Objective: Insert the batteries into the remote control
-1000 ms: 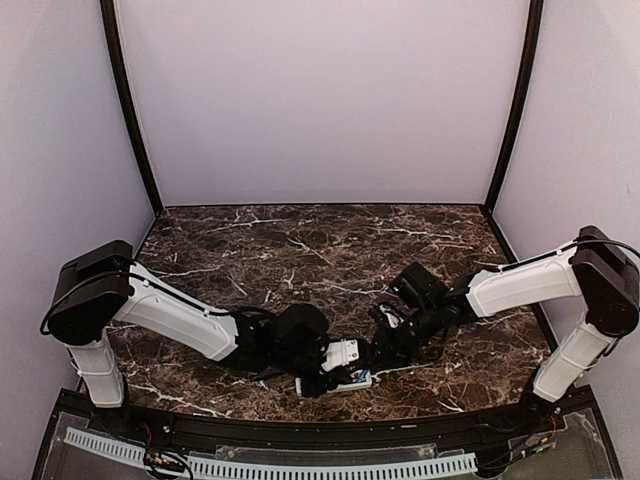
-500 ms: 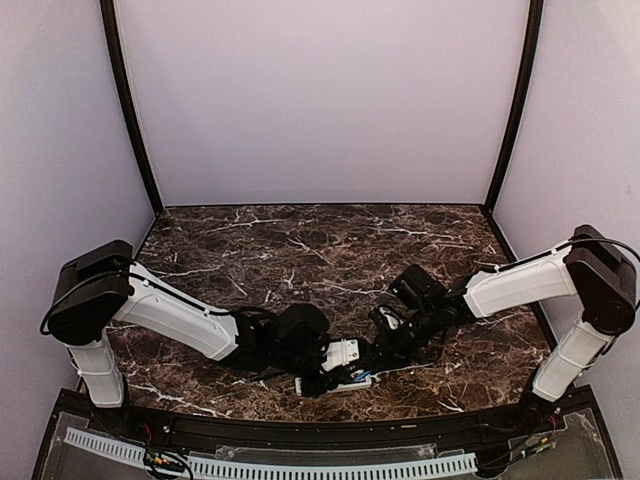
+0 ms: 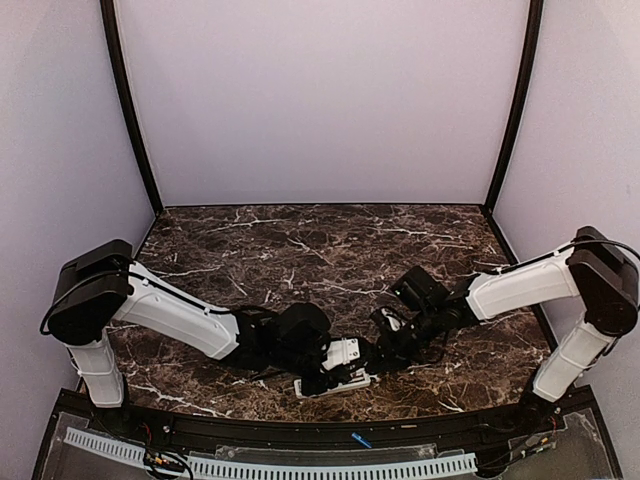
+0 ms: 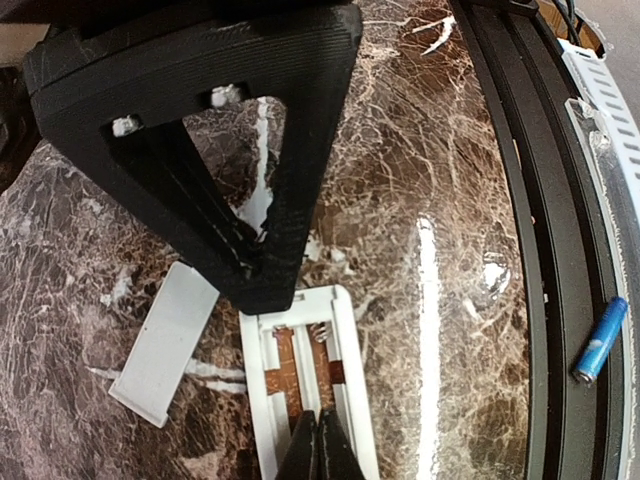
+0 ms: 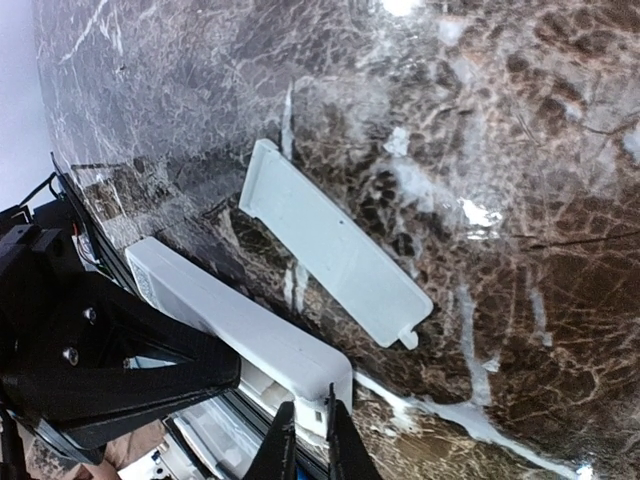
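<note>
The white remote control (image 4: 350, 400) lies back up near the table's front edge, and its open battery recess (image 4: 300, 365) shows bare copper contacts. It also shows in the top view (image 3: 318, 386) and the right wrist view (image 5: 230, 325). My left gripper (image 4: 320, 450) is shut, its tips resting in the recess. My right gripper (image 5: 306, 440) is shut and empty, its tips at the remote's end. The blue battery (image 4: 600, 340) lies off the table on the front rail, also seen from above (image 3: 361, 440). The orange-red battery is out of view.
The loose white battery cover (image 4: 165, 340) lies flat on the marble beside the remote, also in the right wrist view (image 5: 335, 245). The black table rim (image 4: 540, 200) and a perforated white strip (image 3: 300, 468) run along the front.
The blue battery, which was at the remote by the right gripper's tips, has dropped off the table onto the front rail. Both arms have hardly moved.
</note>
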Available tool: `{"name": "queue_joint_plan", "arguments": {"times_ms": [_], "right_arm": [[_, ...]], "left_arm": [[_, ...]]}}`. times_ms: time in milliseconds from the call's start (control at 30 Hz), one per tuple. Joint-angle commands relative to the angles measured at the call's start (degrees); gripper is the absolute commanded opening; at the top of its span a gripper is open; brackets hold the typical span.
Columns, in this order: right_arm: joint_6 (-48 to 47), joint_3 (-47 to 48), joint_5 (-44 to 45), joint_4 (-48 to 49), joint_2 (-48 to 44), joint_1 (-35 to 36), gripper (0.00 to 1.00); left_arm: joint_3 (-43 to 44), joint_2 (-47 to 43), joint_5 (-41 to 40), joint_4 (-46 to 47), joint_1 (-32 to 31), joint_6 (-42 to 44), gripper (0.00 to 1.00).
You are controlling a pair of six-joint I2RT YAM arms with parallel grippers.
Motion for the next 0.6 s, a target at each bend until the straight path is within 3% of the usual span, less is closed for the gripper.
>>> {"name": "queue_joint_plan", "arguments": {"times_ms": [0, 133, 233, 367, 467, 567], "right_arm": [[-2.23, 2.07, 2.9, -4.12, -3.2, 0.31, 0.13], [-6.99, 5.84, 6.29, -9.01, -7.38, 0.76, 0.17], [-9.41, 8.6, 9.68, -13.12, -10.18, 3.04, 0.2], [-9.75, 9.43, 15.06, -16.92, -11.63, 12.65, 0.24], [-7.83, 9.17, 21.51, -21.2, -12.45, 18.75, 0.26], [-5.9, 9.25, 25.99, -22.19, -12.7, 25.45, 0.3]], "left_arm": [[1.64, -0.85, -1.61, -2.79, 0.12, 0.16, 0.01], [2.31, -3.75, -1.13, -3.4, 1.77, -1.03, 0.11], [1.81, -6.43, -0.22, -3.69, 3.7, -3.47, 0.23], [-0.68, -11.51, -0.78, -3.68, 6.85, -6.42, 0.4], [-2.79, -15.86, -1.94, -3.64, 9.18, -8.86, 0.59], [-5.1, -18.75, -3.79, -3.79, 10.01, -10.11, 0.69]]}}
